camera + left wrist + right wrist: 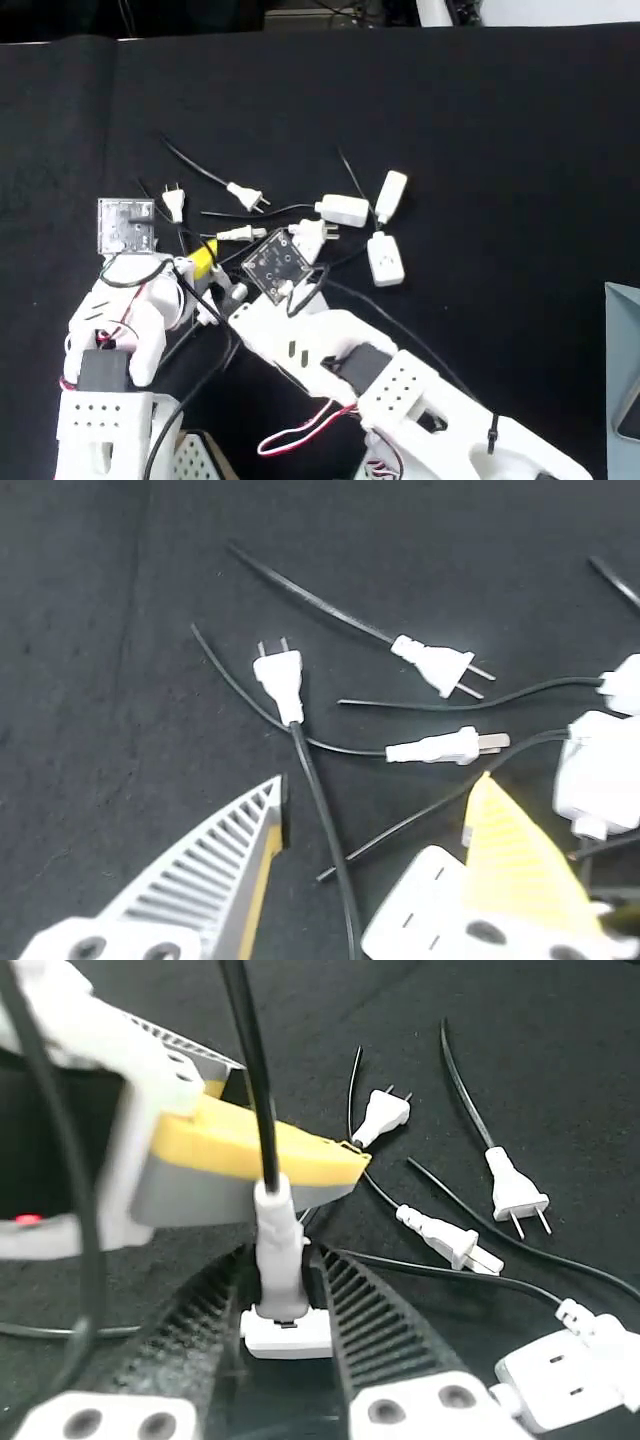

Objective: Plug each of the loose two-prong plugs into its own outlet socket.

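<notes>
Plug [277,1250] upright on socket [287,1336], clamped in right gripper [280,1255]

The plug stands prong-end down on the white socket, its black cord [250,1070] rising straight up. The right gripper is closed narrowly, with one black finger against each side of the plug. The left gripper [380,780] is spread wide and holds nothing, its yellow finger [260,1155] close to the cord. A loose plug [445,1238] lies flat on the black table [500,120] nearby, two more beyond it

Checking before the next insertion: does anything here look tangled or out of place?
Yes. The black cord of the plug standing in a socket crosses the left gripper's yellow finger closely; it could snag. Nearby, loose plugs' cords also overlap.
</notes>
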